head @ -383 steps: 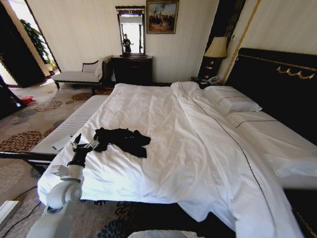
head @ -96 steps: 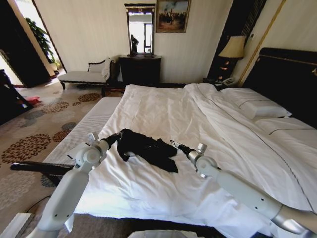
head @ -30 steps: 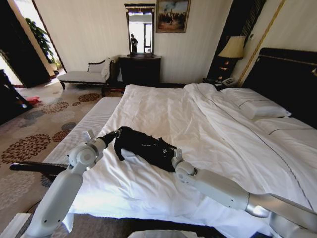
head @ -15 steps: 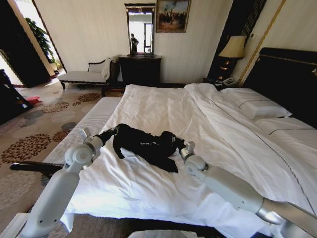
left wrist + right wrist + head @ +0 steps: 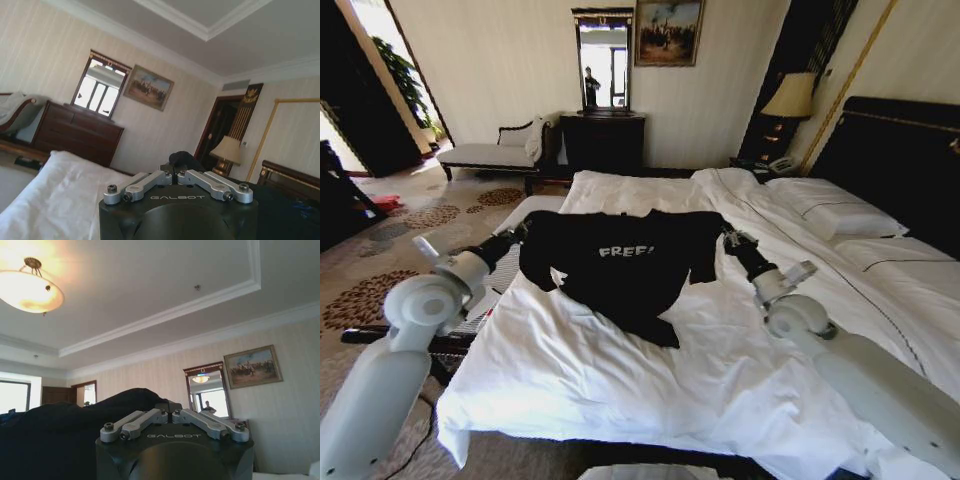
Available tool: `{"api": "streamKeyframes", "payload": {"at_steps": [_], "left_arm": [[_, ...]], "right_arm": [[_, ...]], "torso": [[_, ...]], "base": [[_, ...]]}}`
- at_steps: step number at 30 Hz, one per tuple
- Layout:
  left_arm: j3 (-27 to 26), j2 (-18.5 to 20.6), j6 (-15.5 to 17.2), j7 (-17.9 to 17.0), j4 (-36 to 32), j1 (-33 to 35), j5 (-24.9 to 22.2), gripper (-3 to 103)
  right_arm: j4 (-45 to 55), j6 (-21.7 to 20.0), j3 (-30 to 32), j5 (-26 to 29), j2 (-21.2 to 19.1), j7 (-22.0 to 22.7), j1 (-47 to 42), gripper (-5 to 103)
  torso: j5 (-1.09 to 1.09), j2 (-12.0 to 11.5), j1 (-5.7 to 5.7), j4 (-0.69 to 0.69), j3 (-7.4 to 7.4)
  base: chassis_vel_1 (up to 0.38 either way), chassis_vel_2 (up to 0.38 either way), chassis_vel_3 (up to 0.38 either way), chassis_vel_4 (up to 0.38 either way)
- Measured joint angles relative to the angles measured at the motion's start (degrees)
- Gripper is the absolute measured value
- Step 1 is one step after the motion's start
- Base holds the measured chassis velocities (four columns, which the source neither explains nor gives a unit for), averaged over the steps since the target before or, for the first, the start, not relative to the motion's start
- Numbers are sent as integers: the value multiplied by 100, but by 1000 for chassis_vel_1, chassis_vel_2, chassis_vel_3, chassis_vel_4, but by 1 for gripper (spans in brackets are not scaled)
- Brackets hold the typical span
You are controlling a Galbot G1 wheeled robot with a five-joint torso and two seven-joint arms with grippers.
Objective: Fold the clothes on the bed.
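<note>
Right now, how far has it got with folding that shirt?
Early on. The black T-shirt is picked up and stretched out above the bed, the left end effector and right end effector each pinching one side, hem trailing on the sheet. No fold shows yet; all folding remains.

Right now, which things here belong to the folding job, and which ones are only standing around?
Job:
black T-shirt, held spread out
bed
left gripper and right gripper, each shut on a shirt edge

Only around:
pillows
lamp
dresser
chaise longue
</note>
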Motion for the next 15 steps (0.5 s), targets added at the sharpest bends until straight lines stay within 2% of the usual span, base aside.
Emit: {"api": "streamKeyframes", "payload": {"at_steps": [3, 8, 11, 12, 13, 15], "left_arm": [[-395, 211, -51, -90, -399, 59, -321, 0], [-708, 495, -113, -161, -721, 85, -706, 0], [-1286, 898, -236, -209, -1026, 167, -1295, 0], [-1286, 898, -236, -209, -1026, 167, -1295, 0], [-1538, 990, -262, -217, -1099, 261, -1446, 0], [-2412, 1237, -337, -232, -1307, 623, -1926, 0]], "right_arm": [[615, 68, 786, 448, -138, -67, -449, 0], [1066, 76, 1293, 901, -332, -69, -633, 0], [1520, 152, 1638, 1348, -649, -82, -571, 0], [1520, 152, 1638, 1348, -649, -82, -571, 0], [1605, 162, 1667, 1440, -722, -83, -514, 0], [1847, 173, 1742, 1673, -900, -120, -397, 0]], "torso": [[0, 0, -1, 3, 0], [0, 0, -1, 2, 0], [2, 0, 0, 0, 1], [2, 0, 0, 0, 1], [1, 0, 0, -1, 1], [-1, 0, 0, 4, 1]], "base": [[0, 0, 0, 0], [0, 0, 0, 0], [0, 0, 0, 0], [0, 0, 0, 0], [0, 0, 0, 0], [0, 0, 0, 0]]}}
